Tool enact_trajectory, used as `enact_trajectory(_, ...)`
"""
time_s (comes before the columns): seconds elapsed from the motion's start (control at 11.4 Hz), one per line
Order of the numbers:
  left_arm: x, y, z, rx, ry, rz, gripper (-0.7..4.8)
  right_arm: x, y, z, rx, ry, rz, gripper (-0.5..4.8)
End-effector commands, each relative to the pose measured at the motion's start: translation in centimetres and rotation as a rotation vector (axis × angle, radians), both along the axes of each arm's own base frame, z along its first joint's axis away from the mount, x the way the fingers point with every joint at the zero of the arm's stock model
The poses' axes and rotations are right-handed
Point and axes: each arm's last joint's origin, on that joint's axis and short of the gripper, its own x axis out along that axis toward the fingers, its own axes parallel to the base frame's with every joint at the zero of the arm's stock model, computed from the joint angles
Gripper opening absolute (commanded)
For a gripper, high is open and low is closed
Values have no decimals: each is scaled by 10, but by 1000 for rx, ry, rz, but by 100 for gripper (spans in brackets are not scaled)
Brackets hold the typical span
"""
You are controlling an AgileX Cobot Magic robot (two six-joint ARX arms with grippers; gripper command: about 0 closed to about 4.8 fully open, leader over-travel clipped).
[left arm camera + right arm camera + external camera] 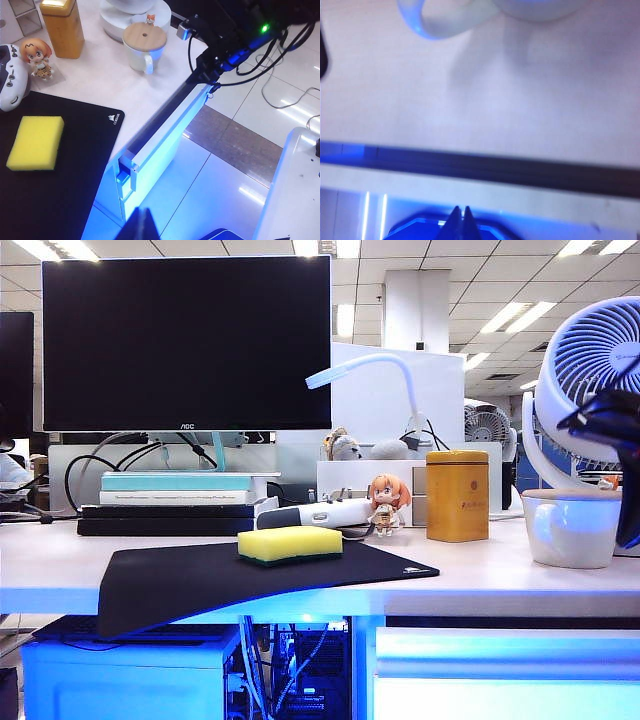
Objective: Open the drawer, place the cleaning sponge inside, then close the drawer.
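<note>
Sponge [35, 142] on black mat [60, 200], well apart from both shut pincers: left pincer [145, 220], right pincer [460, 217]

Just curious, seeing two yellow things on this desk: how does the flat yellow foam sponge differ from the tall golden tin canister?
The flat yellow foam sponge lies low on the black mouse mat; the tall golden tin canister stands upright on the bare desktop. The sponge is pale, matte yellow with a dark bottom layer; the canister is deeper gold, glossy and lidded. The sponge sits nearer the desk's front edge. Neither is touched by a robot hand.
</note>
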Motion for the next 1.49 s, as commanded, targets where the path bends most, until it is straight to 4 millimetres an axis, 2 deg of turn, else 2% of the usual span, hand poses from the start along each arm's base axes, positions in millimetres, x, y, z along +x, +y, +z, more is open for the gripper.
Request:
enact_trajectory(0.09, 0, 0, 3, -9, -19, -5, -5, 4, 0, -17, -20, -19, -4, -9)
enact_trajectory(0.18, 0, 0, 3, -9, -19, -5, -5, 9, 0, -31, -29, 22, -3, -9)
enact_trajectory(0.26, 0, 0, 3, -9, -19, -5, -5, 10, 0, -32, -31, 16, -5, -9)
enact_trajectory(0.35, 0, 0, 3, -9, -19, -6, -5, 18, 0, -49, -32, 40, -5, -9)
enact_trajectory(0.53, 0, 0, 3, -9, -19, -5, -5, 19, 0, -57, -47, 64, -14, -9)
enact_trajectory(1.05, 0, 0, 3, -9, -19, -5, -5, 19, -1, -66, -56, 109, -17, -9)
enact_trajectory(1.49, 0, 0, 3, -9, -19, -5, -5, 10, 0, -70, -62, 211, 11, -9)
